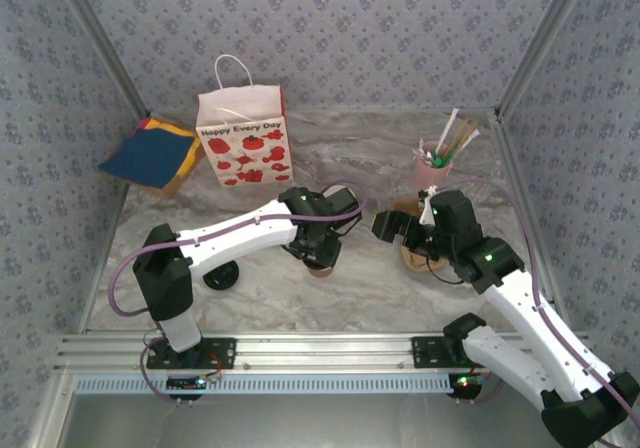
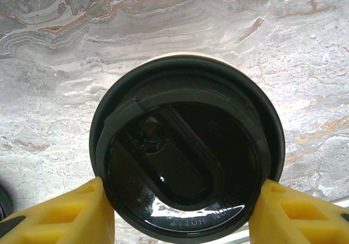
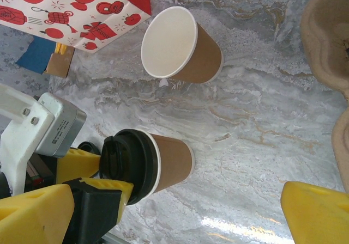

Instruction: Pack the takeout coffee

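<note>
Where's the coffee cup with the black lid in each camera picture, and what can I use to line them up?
Top view: the lidded cup is at centre, mostly hidden under the left gripper.
Left wrist: its black lid is at centre, seen from above, between two yellow fingers.
Right wrist: the cup is at lower left, with the lid end in the left gripper.
Shared landmark: the left gripper closed on the lid.

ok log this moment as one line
left gripper: shut on round black plastic lid on small brown paper cup | right gripper: open, empty | second brown paper cup: unlidded, upright
</note>
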